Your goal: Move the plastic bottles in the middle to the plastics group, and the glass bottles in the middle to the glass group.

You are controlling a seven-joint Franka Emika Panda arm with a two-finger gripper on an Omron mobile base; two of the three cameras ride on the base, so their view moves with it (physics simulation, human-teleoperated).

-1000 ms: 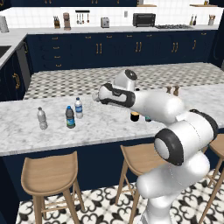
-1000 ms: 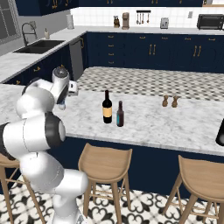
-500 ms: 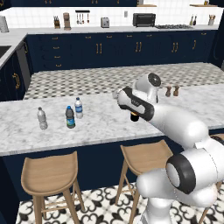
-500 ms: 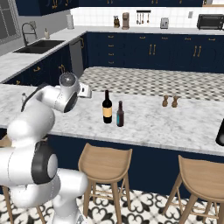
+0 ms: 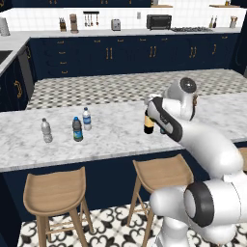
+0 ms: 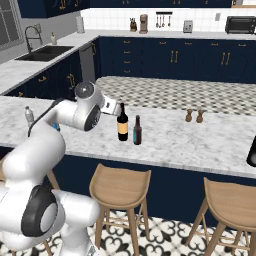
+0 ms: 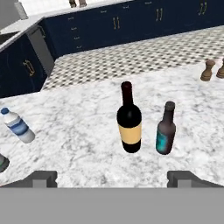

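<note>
A black wine bottle (image 7: 129, 120) with a tan label stands upright on the marble island, and a slimmer brown bottle (image 7: 166, 129) with a teal label stands just right of it. In the right base view my gripper (image 6: 116, 108) hovers open just left of the wine bottle (image 6: 122, 123), above the counter, with nothing between its fingers. Two stubby brown grinders (image 6: 189, 115) stand further right. At the left, the dark bottle (image 5: 77, 129) with a blue label stands between a greyish clear bottle (image 5: 46, 130) and a blue-labelled water bottle (image 5: 87, 118).
Wooden stools (image 5: 54, 193) line the island's near side. A black object (image 6: 252, 152) sits at the counter's right end. A tiled floor runs behind the marble top, and cabinets with appliances stand along the far wall.
My arm has swung right along the island, from beside the water bottles to beside the wine bottle. The jaws have stayed open and the bottles have not moved.
</note>
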